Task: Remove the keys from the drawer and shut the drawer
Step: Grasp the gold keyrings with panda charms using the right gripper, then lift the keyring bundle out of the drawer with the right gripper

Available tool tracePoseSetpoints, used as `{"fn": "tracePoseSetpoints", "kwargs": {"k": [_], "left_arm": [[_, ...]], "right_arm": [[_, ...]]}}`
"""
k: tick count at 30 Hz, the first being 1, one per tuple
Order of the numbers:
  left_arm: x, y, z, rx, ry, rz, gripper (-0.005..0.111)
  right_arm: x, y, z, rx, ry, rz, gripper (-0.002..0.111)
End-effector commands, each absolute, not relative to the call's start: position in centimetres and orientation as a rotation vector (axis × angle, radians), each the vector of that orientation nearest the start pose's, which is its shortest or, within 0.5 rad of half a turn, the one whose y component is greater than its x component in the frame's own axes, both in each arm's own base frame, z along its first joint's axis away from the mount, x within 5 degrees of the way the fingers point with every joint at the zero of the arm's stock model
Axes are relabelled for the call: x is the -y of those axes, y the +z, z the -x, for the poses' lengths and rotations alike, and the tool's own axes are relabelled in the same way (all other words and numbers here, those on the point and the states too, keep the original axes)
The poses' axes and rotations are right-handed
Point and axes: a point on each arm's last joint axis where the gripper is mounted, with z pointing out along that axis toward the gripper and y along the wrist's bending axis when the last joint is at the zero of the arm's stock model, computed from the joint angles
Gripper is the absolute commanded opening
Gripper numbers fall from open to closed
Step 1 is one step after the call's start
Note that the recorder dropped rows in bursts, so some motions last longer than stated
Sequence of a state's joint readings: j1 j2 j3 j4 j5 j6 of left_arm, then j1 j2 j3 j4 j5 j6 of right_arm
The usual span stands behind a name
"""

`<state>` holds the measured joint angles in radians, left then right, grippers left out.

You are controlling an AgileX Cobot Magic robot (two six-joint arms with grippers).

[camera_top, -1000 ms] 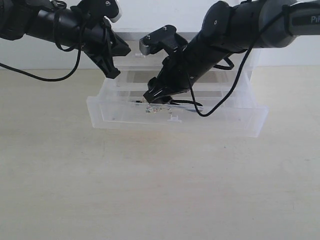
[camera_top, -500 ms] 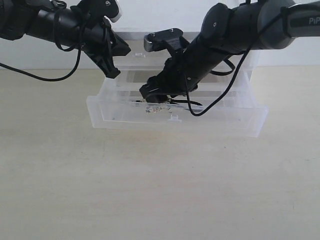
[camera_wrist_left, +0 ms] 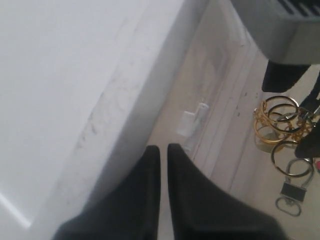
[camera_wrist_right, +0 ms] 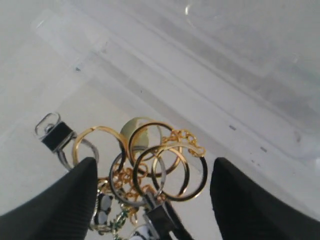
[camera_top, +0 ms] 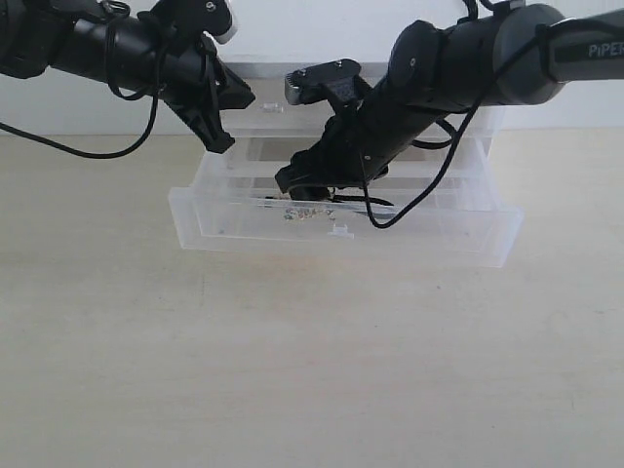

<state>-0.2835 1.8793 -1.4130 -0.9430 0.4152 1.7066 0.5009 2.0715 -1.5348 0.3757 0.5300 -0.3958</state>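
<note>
The translucent drawer (camera_top: 234, 229) is pulled out toward the front of the plastic unit. The keys (camera_top: 310, 212), gold rings with a silver clasp and black strap, lie on its floor. My right gripper (camera_top: 304, 188) reaches down into the drawer, open, its fingers either side of the keys (camera_wrist_right: 150, 167) without closing on them. My left gripper (camera_top: 216, 132) hovers over the unit's left upper corner, its fingers (camera_wrist_left: 150, 165) nearly together with nothing between them. In the left wrist view the keys (camera_wrist_left: 282, 127) show off to one side, beside a small white tab handle (camera_wrist_left: 192, 122).
The three-tier unit (camera_top: 478, 146) stands at the back against a white wall. Bare beige tabletop (camera_top: 312, 361) spreads in front. Black cables hang from both arms; one loops down in front of the drawer (camera_top: 390, 216).
The right gripper has shifted slightly over the keys inside the drawer and its wrist has rotated. The left arm has stayed still.
</note>
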Motion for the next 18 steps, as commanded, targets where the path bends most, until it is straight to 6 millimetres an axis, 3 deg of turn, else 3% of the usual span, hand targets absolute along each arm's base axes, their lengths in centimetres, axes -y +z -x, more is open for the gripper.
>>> {"fn": "tracePoseSetpoints", "kwargs": {"k": [1, 5, 7, 14, 18], "left_arm": [[14.24, 27.17, -41.71, -1.731, 0.025, -1.149, 0.004], [14.24, 27.22, -41.74, -1.729, 0.026, -1.148, 0.004], [14.24, 27.22, -41.74, -1.729, 0.026, -1.148, 0.004], [14.23, 27.19, -41.73, -1.729, 0.028, -1.149, 0.004], [14.2, 27.2, -41.76, -1.728, 0.032, -1.146, 0.004]], "right_arm": [[-23.36, 17.46, -39.4, -2.458, 0.383, 0.817, 0.059], [-23.36, 17.44, -39.4, -2.456, 0.381, 0.822, 0.059], [-23.38, 17.51, -39.43, -2.454, 0.382, 0.822, 0.052], [-23.38, 17.51, -39.43, -2.439, 0.371, 0.857, -0.001], [-23.35, 18.06, -39.38, -2.421, 0.368, 0.869, 0.0]]}}
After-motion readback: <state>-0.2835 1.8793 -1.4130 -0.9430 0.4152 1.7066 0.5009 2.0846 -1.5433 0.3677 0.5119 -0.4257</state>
